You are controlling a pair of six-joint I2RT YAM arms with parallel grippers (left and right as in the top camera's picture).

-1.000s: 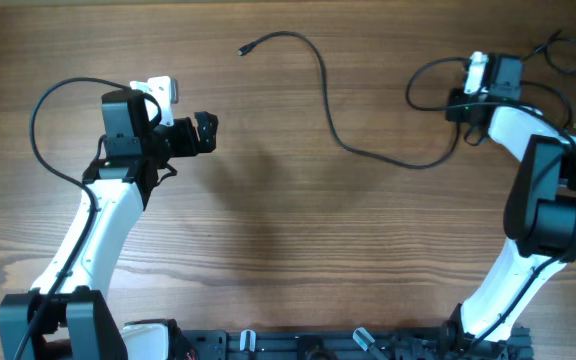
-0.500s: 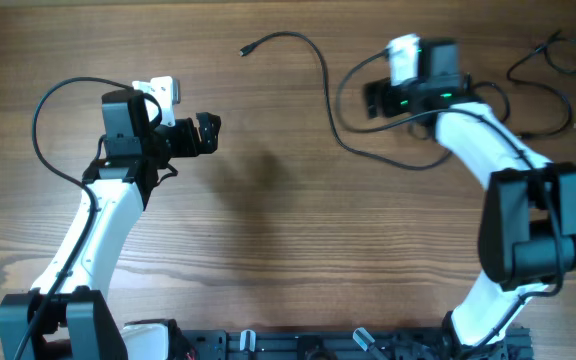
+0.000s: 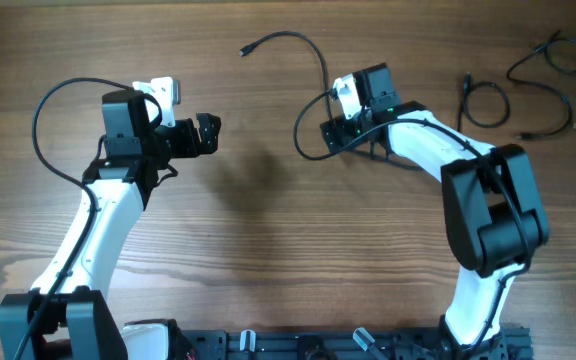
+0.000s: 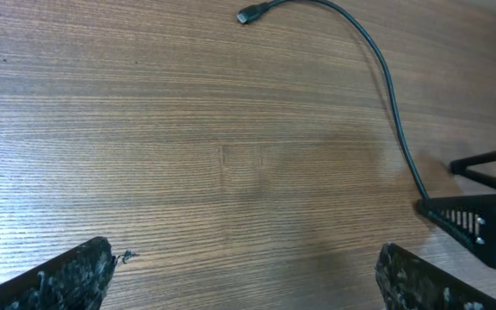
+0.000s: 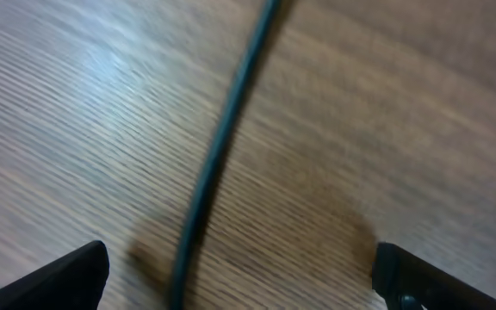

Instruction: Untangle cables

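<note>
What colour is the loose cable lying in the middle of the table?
Black; the cable shows best in the left wrist view.

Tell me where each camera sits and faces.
Overhead: above the table, looking straight down; both arms, left gripper, right gripper, cables.
Left wrist: faces down at the table; own fingertips at bottom corners, plug-ended cable, right gripper.
Right wrist: close above the table; own fingertips, blurred cable.
Shared: overhead and left wrist show that plug-ended cable.
</note>
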